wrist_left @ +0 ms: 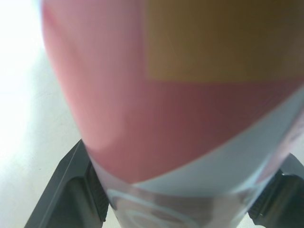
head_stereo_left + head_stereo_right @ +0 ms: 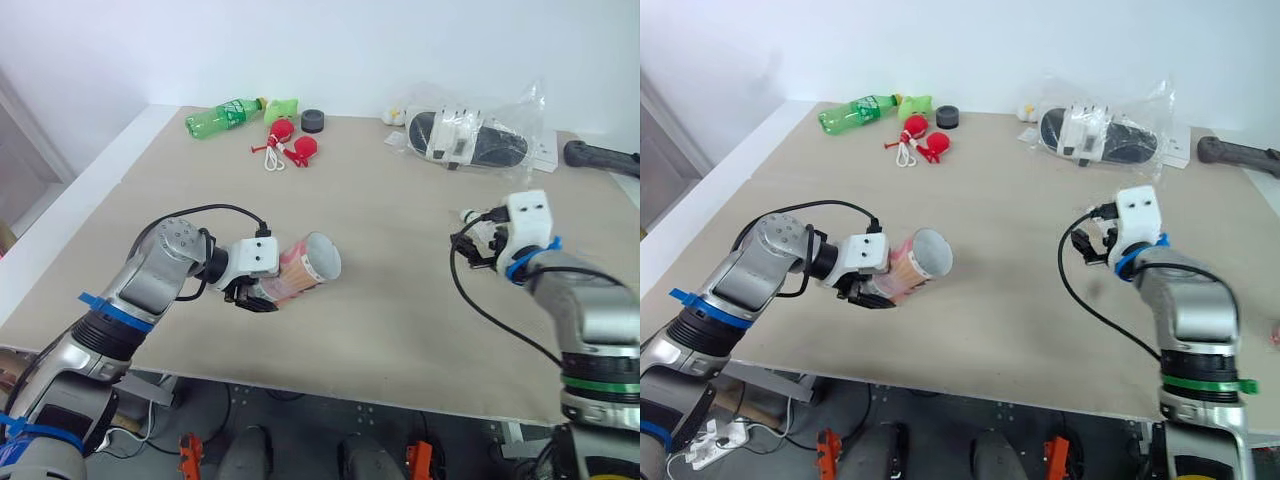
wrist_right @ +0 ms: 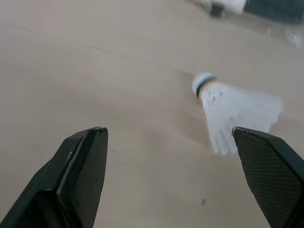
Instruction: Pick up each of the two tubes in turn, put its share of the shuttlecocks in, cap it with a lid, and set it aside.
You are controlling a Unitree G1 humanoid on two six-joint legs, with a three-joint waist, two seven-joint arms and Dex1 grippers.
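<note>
A pink and red tube (image 2: 308,266) lies tilted in my left gripper (image 2: 254,293), which is shut on its lower end; the open mouth points toward the table's middle. In the left wrist view the tube (image 1: 166,118) sits between both black fingers (image 1: 78,190). My right gripper (image 3: 168,130) stands open just above the table at the right. A white shuttlecock (image 3: 232,111) lies on its side ahead of the fingertips, apart from them. The same shuttlecock (image 2: 467,214) lies just beyond the right gripper (image 2: 478,246).
At the table's back lie a green bottle (image 2: 224,116), red toys with a white cord (image 2: 288,142), a black round lid (image 2: 313,120), and a clear bag of black slippers (image 2: 466,138). A black handle (image 2: 598,155) sits far right. The beige table (image 2: 380,330) ends close in front.
</note>
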